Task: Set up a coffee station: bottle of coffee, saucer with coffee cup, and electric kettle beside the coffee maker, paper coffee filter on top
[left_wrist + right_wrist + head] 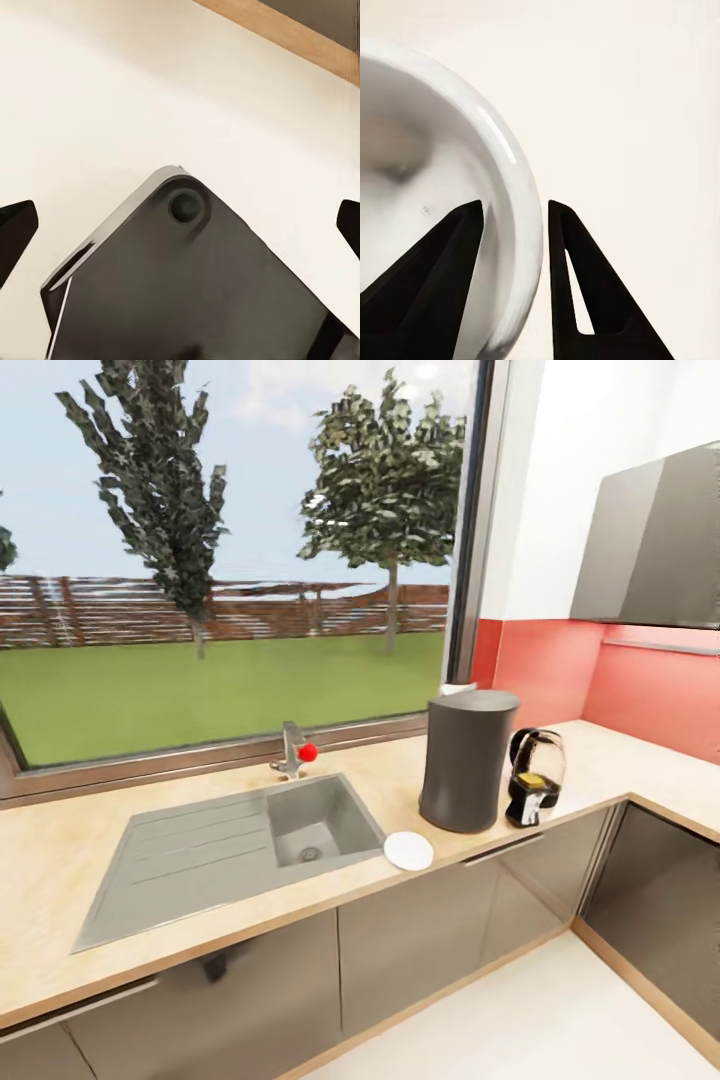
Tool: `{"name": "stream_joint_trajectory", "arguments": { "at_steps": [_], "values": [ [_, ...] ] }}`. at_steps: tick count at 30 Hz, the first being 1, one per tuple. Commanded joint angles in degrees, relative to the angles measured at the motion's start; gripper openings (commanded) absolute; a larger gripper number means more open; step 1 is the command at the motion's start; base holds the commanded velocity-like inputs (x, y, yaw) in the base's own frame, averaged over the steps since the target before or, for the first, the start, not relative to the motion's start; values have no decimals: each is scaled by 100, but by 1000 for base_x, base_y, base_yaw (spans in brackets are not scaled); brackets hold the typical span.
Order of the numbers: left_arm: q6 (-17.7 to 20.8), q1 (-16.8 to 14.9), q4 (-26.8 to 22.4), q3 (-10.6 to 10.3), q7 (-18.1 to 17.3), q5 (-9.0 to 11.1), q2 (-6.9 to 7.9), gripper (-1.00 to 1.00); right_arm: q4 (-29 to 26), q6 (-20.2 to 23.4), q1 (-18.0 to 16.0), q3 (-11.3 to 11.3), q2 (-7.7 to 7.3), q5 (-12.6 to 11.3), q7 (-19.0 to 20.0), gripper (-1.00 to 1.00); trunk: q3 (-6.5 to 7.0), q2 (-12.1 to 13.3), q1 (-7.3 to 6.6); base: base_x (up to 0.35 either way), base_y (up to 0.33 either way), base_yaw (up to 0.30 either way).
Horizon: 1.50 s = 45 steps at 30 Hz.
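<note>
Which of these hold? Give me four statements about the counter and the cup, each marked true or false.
1. The saucer lies on the kitchen countertop, right of the sink. True.
2. The coffee cup sits on the saucer. False: the saucer is bare; the right gripper pinches the cup's rim.
3. The electric kettle stands beside the coffee maker. True.
4. The coffee maker stands in the sink. False: it stands on the countertop.

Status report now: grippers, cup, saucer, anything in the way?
Right gripper shut on coffee cup rim. Left gripper open, empty. Saucer free on countertop, left of coffee maker; kettle right of it. Nothing seen blocking.
</note>
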Motion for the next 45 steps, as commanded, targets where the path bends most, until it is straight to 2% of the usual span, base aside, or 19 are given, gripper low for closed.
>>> {"name": "stream_joint_trajectory", "arguments": {
  "at_steps": [1, 21, 30, 32, 37, 45],
  "values": [
    [9, 6, -9, 12, -54, 60, -3, 100, 18, -38, -6, -51, -3, 36, 17, -100, 0, -3, 3, 76, -321, 1],
    [9, 5, -11, 12, -54, 59, -3, 100, 18, -52, -6, -51, 6, 35, 16, -100, 0, -3, 3, 72, -321, 235],
    [9, 6, -16, 10, -57, 59, -3, 100, 18, -53, -6, -51, 3, 35, 14, -100, 0, -3, 3, 1, -326, 59],
    [9, 6, -17, 13, -56, 37, -5, 100, 18, -53, -6, -51, 5, 35, 12, -100, 0, -3, 3, 0, -327, 186],
    [1, 6, -10, 16, -54, -161, -8, 100, 18, -52, -6, -51, 4, 35, 9, -100, 0, -3, 3, -49, -327, 262],
    [-8, 6, -9, 17, -54, -210, -12, 100, 18, -52, -6, -51, -2, 35, 8, -100, 0, -3, 3, -114, -318, 291]
  ]
}}
